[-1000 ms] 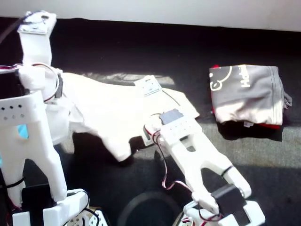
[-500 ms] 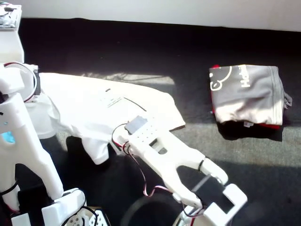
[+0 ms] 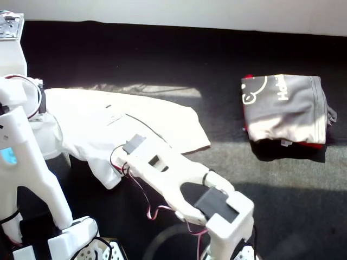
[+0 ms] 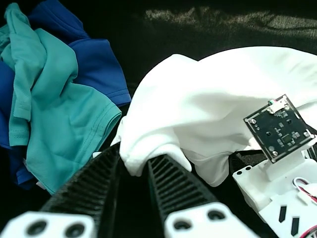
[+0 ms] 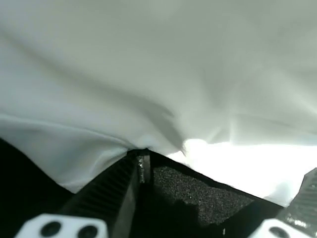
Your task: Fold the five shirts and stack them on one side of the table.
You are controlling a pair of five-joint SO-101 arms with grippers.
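Observation:
A white shirt (image 3: 146, 119) lies spread across the left half of the black table. My left gripper (image 4: 133, 163) is shut on a bunched fold of the white shirt (image 4: 208, 104) at its left end. My left arm (image 3: 21, 135) stands over that end. My right arm (image 3: 162, 168) stretches across the shirt's near edge, and its gripper (image 3: 112, 120) sits over the cloth. In the right wrist view my right gripper (image 5: 223, 166) is open, one finger (image 5: 124, 181) at the hem of the white shirt (image 5: 148, 74). A folded grey shirt (image 3: 284, 108) rests on a red one at the right.
A crumpled teal shirt (image 4: 54, 114) and a blue shirt (image 4: 94, 49) lie heaped beside the white shirt's left end. The table's far edge meets a pale wall (image 3: 190, 11). Dark table (image 3: 303, 195) stretches between the white shirt and the folded stack.
My right arm has swung left across the shirt. The white shirt has slid left with it and lies flatter. My left arm has shifted left too.

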